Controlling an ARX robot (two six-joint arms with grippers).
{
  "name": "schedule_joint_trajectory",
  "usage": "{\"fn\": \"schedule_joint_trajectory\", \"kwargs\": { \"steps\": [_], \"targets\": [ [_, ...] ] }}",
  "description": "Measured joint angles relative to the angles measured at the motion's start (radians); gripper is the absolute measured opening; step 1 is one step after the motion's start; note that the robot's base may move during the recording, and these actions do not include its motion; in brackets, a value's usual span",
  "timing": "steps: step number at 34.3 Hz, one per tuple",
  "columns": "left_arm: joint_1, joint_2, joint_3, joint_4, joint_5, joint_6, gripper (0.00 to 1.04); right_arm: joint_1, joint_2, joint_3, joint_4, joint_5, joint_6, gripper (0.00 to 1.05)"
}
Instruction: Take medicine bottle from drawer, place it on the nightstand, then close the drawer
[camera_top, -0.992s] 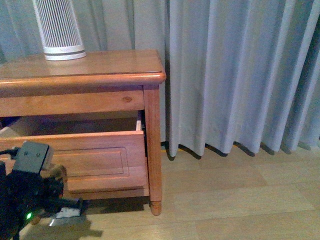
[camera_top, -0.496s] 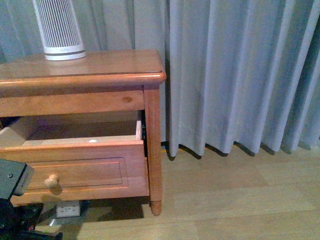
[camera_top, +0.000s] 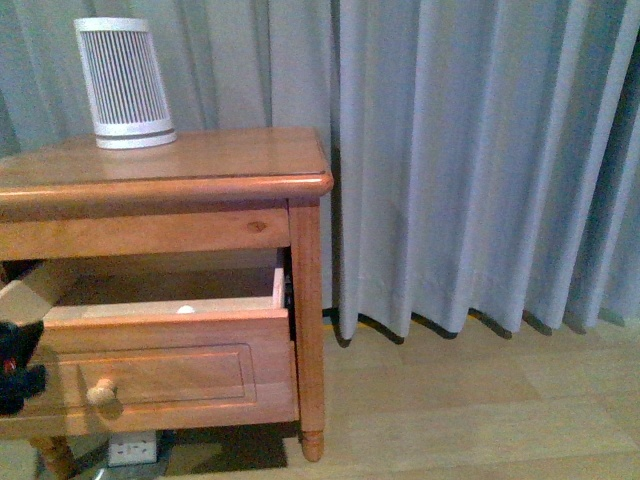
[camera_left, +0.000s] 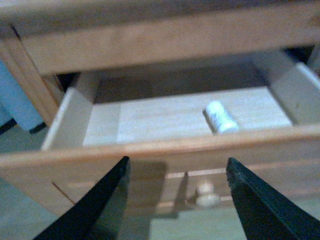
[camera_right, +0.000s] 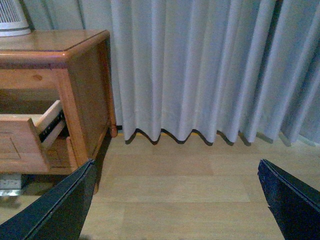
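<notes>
The nightstand (camera_top: 200, 160) stands at the left with its drawer (camera_top: 170, 370) pulled out. The medicine bottle (camera_left: 220, 117) lies on its side on the pale drawer floor, towards one side. In the front view only a white speck of the medicine bottle (camera_top: 185, 309) shows over the drawer front. My left gripper (camera_left: 177, 200) is open and empty, just in front of the drawer front, with the round knob (camera_left: 207, 195) between its fingers but untouched. My right gripper (camera_right: 175, 205) is open and empty over the floor, right of the nightstand (camera_right: 75, 60).
A tall white slatted cylinder (camera_top: 125, 85) stands on the nightstand top at the back left. Grey curtains (camera_top: 480, 150) hang behind and to the right. A white socket block (camera_top: 130, 448) lies under the nightstand. Wood floor (camera_top: 470, 400) lies to the right.
My left arm has left the knob and drawn back to the left edge of the front view. The drawer stays open. The front view has shifted, so the nightstand sits lower in it.
</notes>
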Motion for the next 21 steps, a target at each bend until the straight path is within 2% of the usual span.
{"fn": "schedule_joint_trajectory", "kwargs": {
  "steps": [6, 10, 16, 21],
  "targets": [
    [0.004, -0.330, 0.001, -0.168, 0.066, -0.029, 0.98, 0.000, 0.000, 0.000, 0.000, 0.000, 0.000, 0.98],
    [-0.026, -0.592, -0.048, -0.322, 0.083, -0.040, 0.98, 0.000, 0.000, 0.000, 0.000, 0.000, 0.000, 0.98],
    [-0.064, -1.085, -0.106, -0.696, 0.076, -0.084, 0.98, 0.000, 0.000, 0.000, 0.000, 0.000, 0.000, 0.98],
    [-0.064, -1.315, -0.134, -0.875, 0.039, -0.100, 0.98, 0.000, 0.000, 0.000, 0.000, 0.000, 0.000, 0.98]
  ]
}}
